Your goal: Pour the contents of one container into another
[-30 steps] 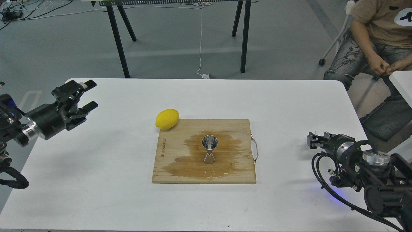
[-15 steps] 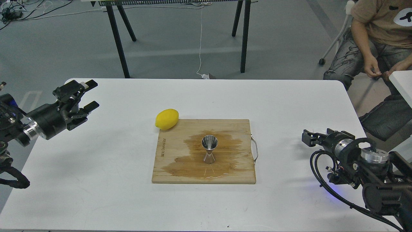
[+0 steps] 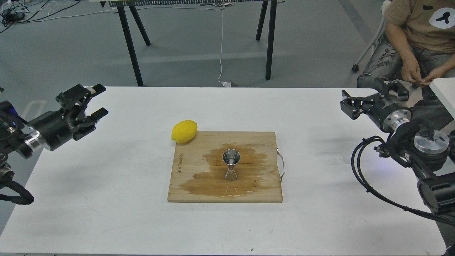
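Since a second ago the right gripper [image 3: 369, 97] has risen from low at the table's right edge to a higher spot near the far right corner, its fingers spread and empty; the left gripper [image 3: 93, 101] has barely shifted, hanging wide and empty over the left edge. What may be the clear glass cup [image 3: 346, 156] shows only as a faint glint on the white table [image 3: 106, 199], below the right arm — I cannot be sure of it. The steel jigger [image 3: 231, 164] stands upright mid-board on the wet cutting board [image 3: 192, 142], with a lemon [image 3: 184, 131] at the board's far-left corner. Glass that small is probably light, slick and breakable — best pinched gently across its wall, mid-height.
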